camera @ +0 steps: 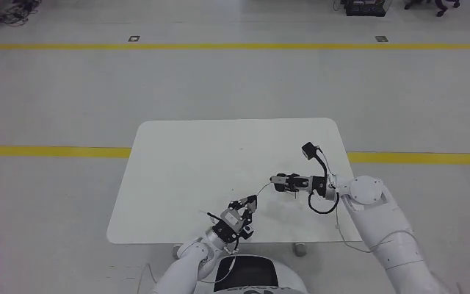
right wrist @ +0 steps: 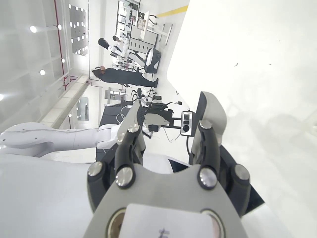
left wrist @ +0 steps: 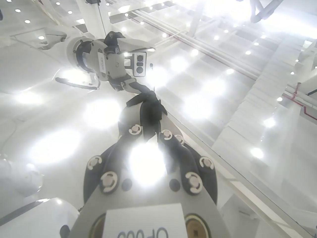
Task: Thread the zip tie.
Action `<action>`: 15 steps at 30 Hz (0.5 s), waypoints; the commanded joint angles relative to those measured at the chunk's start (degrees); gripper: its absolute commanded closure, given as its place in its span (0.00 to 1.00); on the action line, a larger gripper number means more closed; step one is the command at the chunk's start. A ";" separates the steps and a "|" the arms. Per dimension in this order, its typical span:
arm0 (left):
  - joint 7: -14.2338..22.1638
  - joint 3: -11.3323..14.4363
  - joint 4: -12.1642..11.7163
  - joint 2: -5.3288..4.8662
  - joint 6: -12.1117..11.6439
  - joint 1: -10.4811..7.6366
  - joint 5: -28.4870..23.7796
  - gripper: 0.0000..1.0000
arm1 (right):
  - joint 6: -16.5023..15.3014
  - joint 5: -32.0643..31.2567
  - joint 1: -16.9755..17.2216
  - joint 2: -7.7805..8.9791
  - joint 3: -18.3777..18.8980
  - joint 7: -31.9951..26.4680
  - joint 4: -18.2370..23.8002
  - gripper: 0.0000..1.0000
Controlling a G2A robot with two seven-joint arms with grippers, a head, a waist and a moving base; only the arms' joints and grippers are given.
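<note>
White table (camera: pixel 183 162), zip tie (camera: pixel 264 189) pinched in left claw (camera: pixel 252 201), right claw (camera: pixel 275 181) gaping (beside)

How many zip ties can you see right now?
1. One thin zip tie runs from the left gripper, which is shut on it, toward the open right gripper, over the table. Others could be hidden under the arms.

L arm is tucked close to the torso w/ elbow bent. L hand (camera: pixel 248 205) is angled fwd and toward the other arm, fingers (left wrist: pixel 148 117) pressed together. R arm comes in from the side, elbow out and forearm roughly level. R hand (camera: pixel 283 181) points across at the L hand, tips near each other, its fingers (right wrist: pixel 210 115) spread wide.
</note>
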State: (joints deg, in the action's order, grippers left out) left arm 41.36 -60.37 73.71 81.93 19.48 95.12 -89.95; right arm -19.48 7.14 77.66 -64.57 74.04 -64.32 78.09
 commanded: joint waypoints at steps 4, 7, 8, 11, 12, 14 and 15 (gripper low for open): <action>0.22 -0.09 0.19 -0.15 0.00 0.18 0.00 1.00 | 0.00 1.97 -0.55 -0.41 0.56 -1.83 -1.42 0.60; 0.35 0.00 0.22 -0.21 0.00 0.20 0.00 1.00 | 0.00 3.58 -0.83 -0.76 0.89 -3.07 -2.84 0.60; 0.38 0.05 0.22 -0.23 0.00 0.19 0.00 1.00 | 0.00 3.97 -0.97 -0.88 0.95 -3.51 -3.34 0.60; 0.33 0.16 0.16 -0.27 0.00 0.14 0.00 1.00 | 0.00 6.16 -1.56 -1.40 1.00 -5.21 -5.31 0.61; 0.25 0.15 0.14 -0.30 0.00 0.08 0.00 1.00 | 0.00 6.84 -1.78 -1.58 1.02 -5.84 -5.94 0.62; 0.36 0.19 0.15 -0.32 0.00 0.11 0.00 1.00 | 0.00 8.09 -2.28 -2.01 1.11 -7.00 -7.10 0.62; 0.35 0.18 0.14 -0.33 0.00 0.08 0.00 1.00 | 0.00 8.59 -2.46 -2.20 1.15 -7.47 -7.62 0.64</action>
State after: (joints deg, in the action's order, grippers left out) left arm 41.68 -60.19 73.86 81.61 19.48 95.21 -89.95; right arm -19.48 15.27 75.36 -66.61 75.15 -71.36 70.93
